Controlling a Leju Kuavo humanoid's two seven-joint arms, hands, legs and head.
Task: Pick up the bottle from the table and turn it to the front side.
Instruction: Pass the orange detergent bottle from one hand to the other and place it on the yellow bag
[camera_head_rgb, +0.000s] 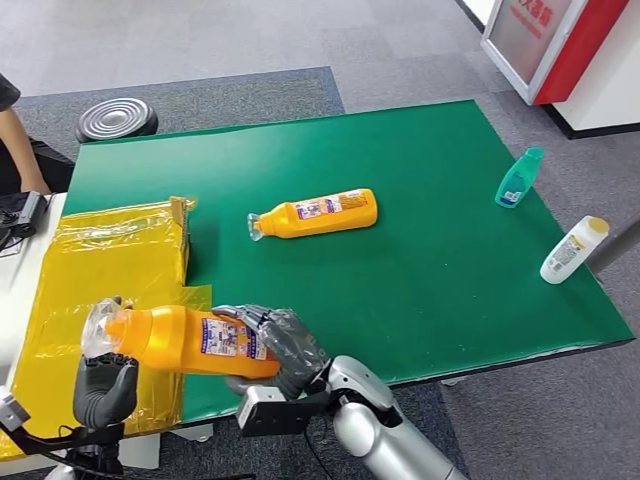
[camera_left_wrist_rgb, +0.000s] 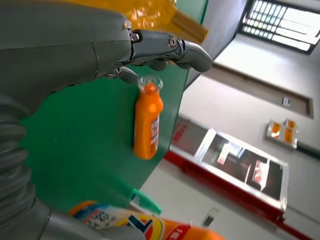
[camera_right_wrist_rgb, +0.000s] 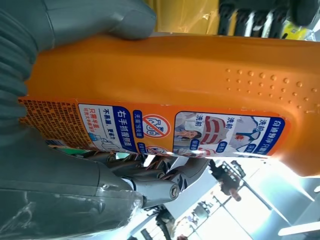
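An orange bottle (camera_head_rgb: 189, 341) with a clear cap and a printed label hangs sideways over the table's near left corner, cap toward the left. My right hand (camera_head_rgb: 283, 345) grips its base end; up close the bottle (camera_right_wrist_rgb: 196, 70) has the thumb on one side and the fingers (camera_right_wrist_rgb: 158, 187) on the other. My left hand (camera_head_rgb: 104, 388) sits just under the cap end with its fingers (camera_left_wrist_rgb: 177, 47) stretched out, and the held bottle (camera_left_wrist_rgb: 151, 227) lies beside its palm, not clasped. A second orange bottle (camera_head_rgb: 317, 213) lies on its side mid-table, also seen as bottle (camera_left_wrist_rgb: 147, 125).
The green table (camera_head_rgb: 423, 300) carries a teal bottle (camera_head_rgb: 519, 178) and a white bottle (camera_head_rgb: 573, 248) near its right edge. A box wrapped in shiny yellow tape covers the left side. A black stool (camera_head_rgb: 115, 118) and a person's arm (camera_head_rgb: 19, 140) are at the far left.
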